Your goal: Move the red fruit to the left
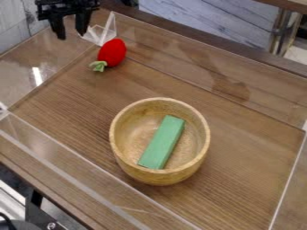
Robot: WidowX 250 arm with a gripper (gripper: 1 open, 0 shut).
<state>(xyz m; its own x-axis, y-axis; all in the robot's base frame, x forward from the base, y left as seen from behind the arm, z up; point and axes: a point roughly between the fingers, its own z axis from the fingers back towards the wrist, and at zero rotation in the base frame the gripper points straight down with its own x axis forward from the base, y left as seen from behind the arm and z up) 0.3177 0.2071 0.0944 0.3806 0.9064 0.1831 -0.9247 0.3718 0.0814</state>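
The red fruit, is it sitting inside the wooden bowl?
No, the red fruit lies on the table near the far left corner, apart from the wooden bowl, which holds only a green block.

Black, matte-finished metal gripper (pixel 70 27): uniformly dark, no markings discernible.

Small matte red rounded toy fruit (pixel 110 52), just below and right of the gripper: bright red body; light green leafy stem end at its lower left.

Round light-wood bowl (pixel 160 171), well below and right of the gripper: pale yellow-tan, faint grain on the rim, slightly darker inside wall.

Flat green rectangular block (pixel 162 142), inside the bowl: plain mid-green, no pattern.

Brown wood-grain tabletop (pixel 240 108): medium brown with darker streaks running lengthwise, whitish glare patches.

Clear plastic border walls (pixel 24 144): colourless, edges showing white.
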